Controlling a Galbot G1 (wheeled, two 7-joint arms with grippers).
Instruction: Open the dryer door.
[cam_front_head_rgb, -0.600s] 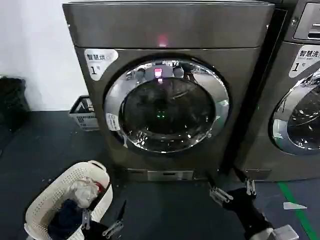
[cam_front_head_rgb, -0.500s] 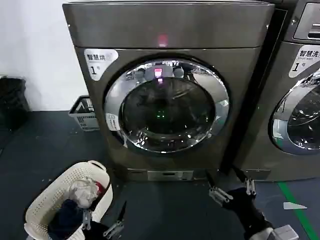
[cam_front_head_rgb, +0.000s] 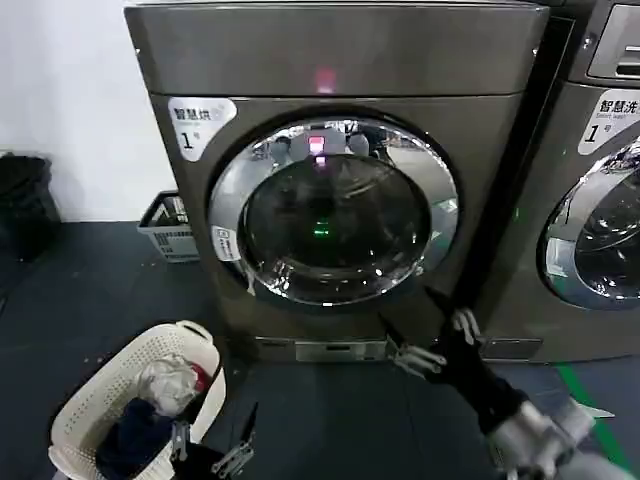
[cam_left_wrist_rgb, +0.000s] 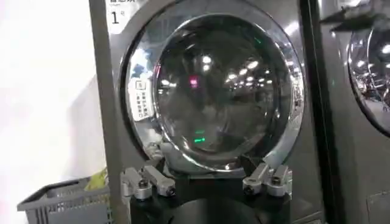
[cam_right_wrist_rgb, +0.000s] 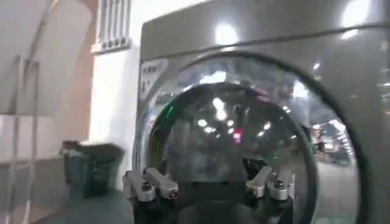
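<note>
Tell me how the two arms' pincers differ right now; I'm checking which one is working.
The right pincer is raised in front of the bronze-grey dryer, just below its chrome-rimmed round glass door; the left pincer hangs low beside the cream laundry basket. The right is reaching toward the door; the left sits apart. Both are open, holding nothing.

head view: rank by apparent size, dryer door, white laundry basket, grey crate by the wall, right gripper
1. dryer door
2. white laundry basket
3. right gripper, jaws open; it is nearer the camera, so it looks bigger than it is
4. grey crate, partly hidden behind the machine
</note>
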